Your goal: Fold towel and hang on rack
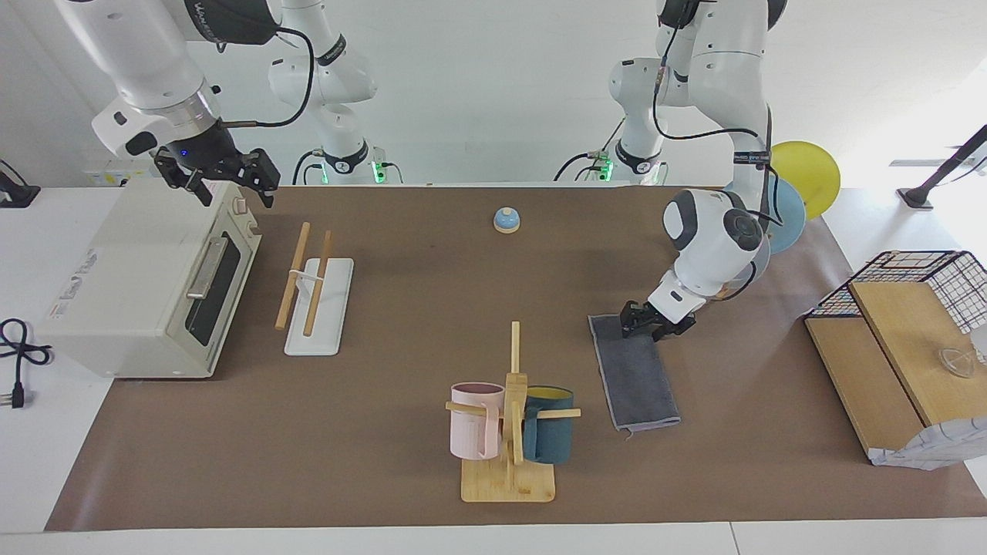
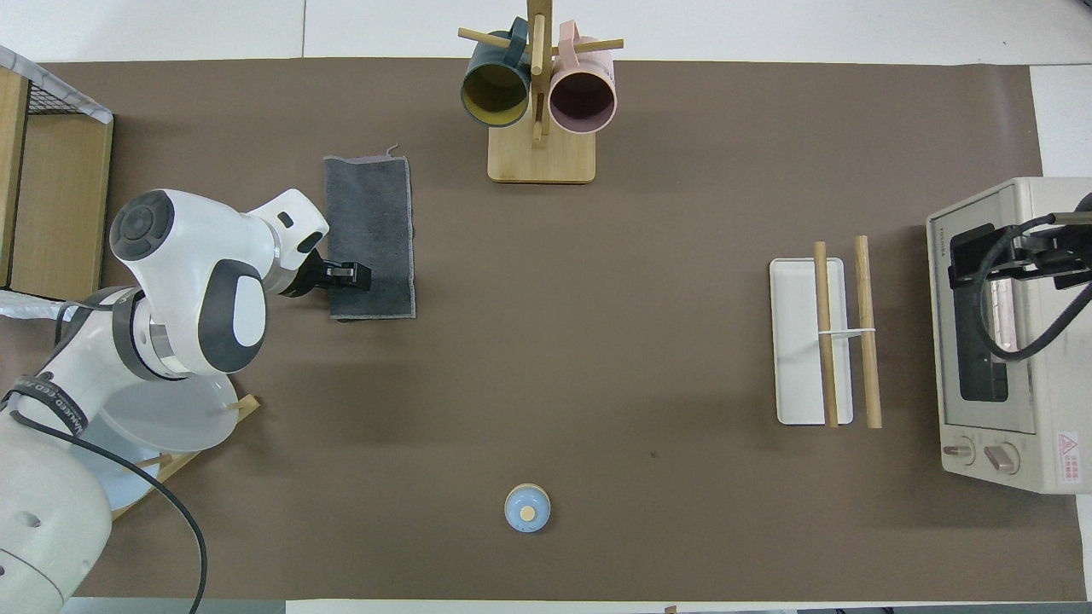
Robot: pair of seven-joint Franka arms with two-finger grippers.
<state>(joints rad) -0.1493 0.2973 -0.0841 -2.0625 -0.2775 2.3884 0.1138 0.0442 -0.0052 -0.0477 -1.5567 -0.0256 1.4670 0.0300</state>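
Your towel (image 1: pixel 634 370) lies flat on the brown mat (image 1: pixel 401 462), folded to a narrow strip, dark grey face up, toward the left arm's end of the table. It sits beside the mug tree (image 1: pixel 513 432) with its pink and teal mugs.

Left gripper (image 1: pixel 641 324) is low at the towel's robot-side end, at the corner there. Its fingers sit on the cloth edge. They are not pinching it; they stand apart, but you cannot tell from here just how wide.

The rack (image 1: pixel 318 304) stands toward the right arm's end, two wooden rods over a white base, just beside the toaster oven (image 1: pixel 146 285). It is well apart from the towel, nothing hung on it.

Right gripper (image 1: pixel 227 181) waits raised over the oven's top, fingers spread, holding nothing.

A small blue bell (image 1: pixel 506 220) sits nearer the robots, mid-table.
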